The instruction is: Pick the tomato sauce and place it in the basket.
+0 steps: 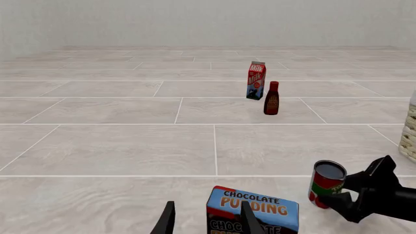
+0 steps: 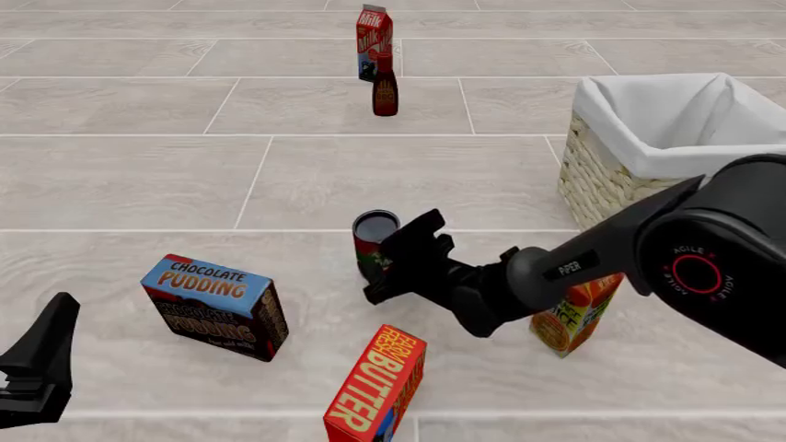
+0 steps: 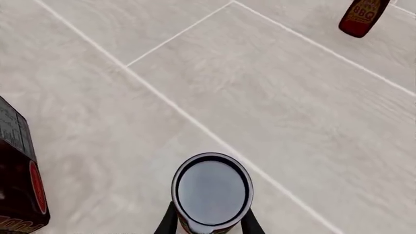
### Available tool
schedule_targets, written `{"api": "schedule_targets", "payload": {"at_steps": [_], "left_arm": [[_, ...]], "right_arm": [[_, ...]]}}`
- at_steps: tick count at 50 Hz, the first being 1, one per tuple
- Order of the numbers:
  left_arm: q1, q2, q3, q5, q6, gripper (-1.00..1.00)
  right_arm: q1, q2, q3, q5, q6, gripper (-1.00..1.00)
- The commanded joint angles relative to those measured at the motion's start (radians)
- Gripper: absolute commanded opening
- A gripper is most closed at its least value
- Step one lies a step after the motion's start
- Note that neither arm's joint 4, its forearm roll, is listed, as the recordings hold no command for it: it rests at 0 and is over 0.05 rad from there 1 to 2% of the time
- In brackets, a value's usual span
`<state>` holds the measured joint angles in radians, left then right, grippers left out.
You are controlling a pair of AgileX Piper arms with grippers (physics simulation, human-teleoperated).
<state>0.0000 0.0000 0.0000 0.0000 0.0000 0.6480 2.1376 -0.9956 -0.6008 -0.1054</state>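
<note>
The tomato sauce [image 2: 374, 238] is a small can with a dark grey lid and a red and green label, standing on the tiled floor in mid-scene. My right gripper [image 2: 393, 265] reaches in from the right and is shut on the can [image 3: 211, 192], one finger on each side. In the left wrist view the can [image 1: 327, 184] looks slightly tilted in that grip [image 1: 339, 196]. The basket [image 2: 639, 103], pale wicker with a white lining, stands at the far right, also seen as a sliver [image 1: 409, 127]. My left gripper [image 2: 40, 366] is open at the near left, its fingers [image 1: 167, 220] spread before the pudding box.
A chocolate pudding box [image 2: 215, 304] lies at near left and a butter box [image 2: 375, 387] at near centre. An orange juice carton [image 2: 575, 311] stands behind my right arm. A milk carton [image 2: 372, 32] and a BBQ bottle [image 2: 385, 85] stand far back.
</note>
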Motion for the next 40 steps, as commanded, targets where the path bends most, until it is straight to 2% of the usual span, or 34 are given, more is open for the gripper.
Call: {"api": "schedule_targets", "payload": {"at_steps": [1, 15, 40], "left_arm": [[0.0, 0.0, 0.0, 0.0, 0.0, 1.0], [0.0, 0.0, 0.0, 0.0, 0.0, 1.0], [0.0, 0.0, 0.0, 0.0, 0.0, 1.0]], "right_arm": [[0.009, -0.015, 0.012, -0.005, -0.013, -1.0], [0.018, -0.068, 0.07, -0.019, -0.03, -1.0], [-0.002, -0.342, 0.199, 0.037, -0.087, -1.0]]}}
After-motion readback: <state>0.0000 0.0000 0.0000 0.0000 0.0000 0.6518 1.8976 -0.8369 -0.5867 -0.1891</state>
